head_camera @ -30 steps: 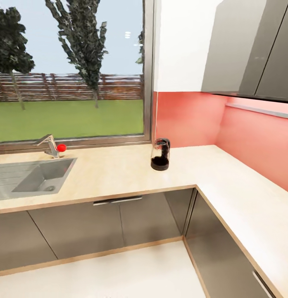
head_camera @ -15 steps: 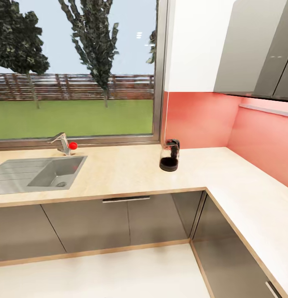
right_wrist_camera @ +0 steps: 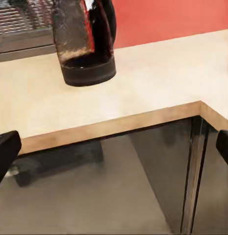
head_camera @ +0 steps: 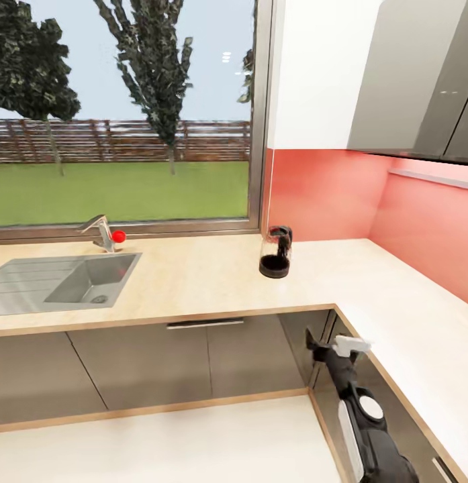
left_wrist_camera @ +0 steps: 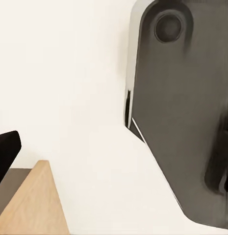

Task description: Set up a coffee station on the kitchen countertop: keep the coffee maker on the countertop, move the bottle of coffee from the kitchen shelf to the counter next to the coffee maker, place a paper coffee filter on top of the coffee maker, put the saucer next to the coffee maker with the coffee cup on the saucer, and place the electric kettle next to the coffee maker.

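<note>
Glass-bodied, the electric kettle (head_camera: 275, 252) stands alone on the kitchen countertop (head_camera: 193, 285) by the inner corner, near the red wall. My right gripper (head_camera: 331, 349), fingers spread and empty, points at it from below the counter edge. I judge the station barely started: coffee maker, bottle, filter, saucer and cup remain to be gathered.

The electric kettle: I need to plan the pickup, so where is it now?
The clear-glass electric kettle with black lid stands upright on the light wood-grain countertop near the inner corner, right of the steel sink, below the window's right edge.
</note>
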{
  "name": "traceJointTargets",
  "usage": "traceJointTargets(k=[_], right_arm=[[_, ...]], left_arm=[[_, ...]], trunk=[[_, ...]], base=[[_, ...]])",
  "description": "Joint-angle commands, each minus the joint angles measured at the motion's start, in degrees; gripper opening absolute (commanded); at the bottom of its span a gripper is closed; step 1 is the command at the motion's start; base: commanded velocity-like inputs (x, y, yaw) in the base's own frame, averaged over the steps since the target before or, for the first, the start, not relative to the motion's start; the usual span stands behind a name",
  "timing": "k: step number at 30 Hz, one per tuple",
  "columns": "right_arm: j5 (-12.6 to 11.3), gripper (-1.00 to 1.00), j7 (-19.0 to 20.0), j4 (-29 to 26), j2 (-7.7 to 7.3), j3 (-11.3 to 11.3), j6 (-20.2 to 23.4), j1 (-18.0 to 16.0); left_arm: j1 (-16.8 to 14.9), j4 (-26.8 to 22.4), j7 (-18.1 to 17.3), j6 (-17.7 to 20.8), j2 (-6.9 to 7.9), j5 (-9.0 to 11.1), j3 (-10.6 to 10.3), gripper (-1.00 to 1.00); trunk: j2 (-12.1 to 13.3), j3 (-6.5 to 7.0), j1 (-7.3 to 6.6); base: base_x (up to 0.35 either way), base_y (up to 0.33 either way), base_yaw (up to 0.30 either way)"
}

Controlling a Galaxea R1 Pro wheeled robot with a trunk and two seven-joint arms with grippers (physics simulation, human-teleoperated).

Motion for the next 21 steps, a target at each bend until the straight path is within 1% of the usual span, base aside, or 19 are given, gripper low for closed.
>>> traceJointTargets(k=[1, 2, 3, 4, 5, 6, 8, 10, 15, 17, 19, 21], right_arm=[[0.4, 1.00, 0.4, -0.6, 0.08, -0.1, 1.4, -1.5], [0.4, 1.00, 0.4, -0.7, 0.07, 0.0, 2.3, -2.4], [0.4, 1.00, 0.4, -1.0, 0.01, 0.1, 4.4, -4.6], [0.0, 1.00, 0.5, -1.3, -0.21, 0.1, 6.9, -7.8], [-1.0, 1.00, 0.5, -1.4, -0.49, 0.0, 8.1, -9.5], [-3.0, 1.00, 0.5, -1.4, -1.29, 0.0, 9.2, -11.3], [-5.1, 1.00, 0.5, -0.7, -2.88, 0.0, 10.0, -13.1], [-5.9, 1.00, 0.6, 0.2, -3.49, 0.1, 10.3, -14.2], [-6.6, 1.00, 1.2, 1.9, -4.01, 0.5, 10.4, -15.4], [-6.7, 1.00, 1.9, 2.4, -3.97, 0.5, 10.4, -15.4], [-6.6, 1.00, 4.1, 3.1, -3.90, 0.6, 10.3, -15.5], [-6.6, 1.00, 5.0, 3.2, -3.88, 0.6, 10.3, -15.5]], left_arm=[[0.0, 0.0, 0.1, 0.1, -0.01, 0.3, 0.3, 1.00], [0.0, 0.0, 0.1, 0.1, 0.01, 0.4, 0.3, 1.00], [0.0, 0.0, 0.1, 0.1, 0.07, 0.7, 0.3, 1.00], [0.0, 0.1, 0.1, 0.1, 0.19, 0.9, 0.3, 1.00], [0.0, 0.2, 0.1, 0.2, 0.29, 0.9, 0.3, 1.00], [0.1, 0.3, 0.2, 0.2, 0.40, 1.0, 0.3, 1.00], [0.2, 0.5, 0.2, 0.2, 0.50, 1.0, 0.3, 1.00], [0.2, 0.5, 0.2, 0.2, 0.55, 1.1, 0.3, 1.00], [0.3, 0.5, 0.2, 0.2, 0.58, 1.1, 0.3, 1.00], [0.3, 0.5, 0.2, 0.3, 0.59, 1.1, 0.3, 1.00], [0.3, 0.5, 0.2, 0.3, 0.60, 1.1, 0.3, 1.00], [0.3, 0.5, 0.2, 0.3, 0.60, 1.1, 0.3, 1.00]], trunk=[[-0.1, -0.13, 0.05], [-0.1, -0.13, 0.05], [-0.1, -0.13, 0.05], [-0.1, -0.13, 0.05], [-0.1, -0.13, 0.05], [-0.1, -0.13, 0.05], [-0.1, -0.13, 0.05], [-0.1, -0.13, 0.05], [-0.1, -0.13, 0.05], [-0.1, -0.13, 0.05], [-0.1, -0.13, 0.05], [-0.1, -0.13, 0.05]], base=[[0.142, 0.000, 0.000], [0.168, 0.000, 0.000], [0.212, 0.000, 0.000], [0.259, -0.043, 0.000], [0.279, -0.079, 0.000], [0.296, -0.122, 0.000], [0.300, -0.154, 0.000], [0.300, -0.175, 0.000], [0.302, -0.181, 0.000], [0.308, -0.155, 0.000], [0.311, -0.143, 0.000], [0.315, -0.132, 0.000]])
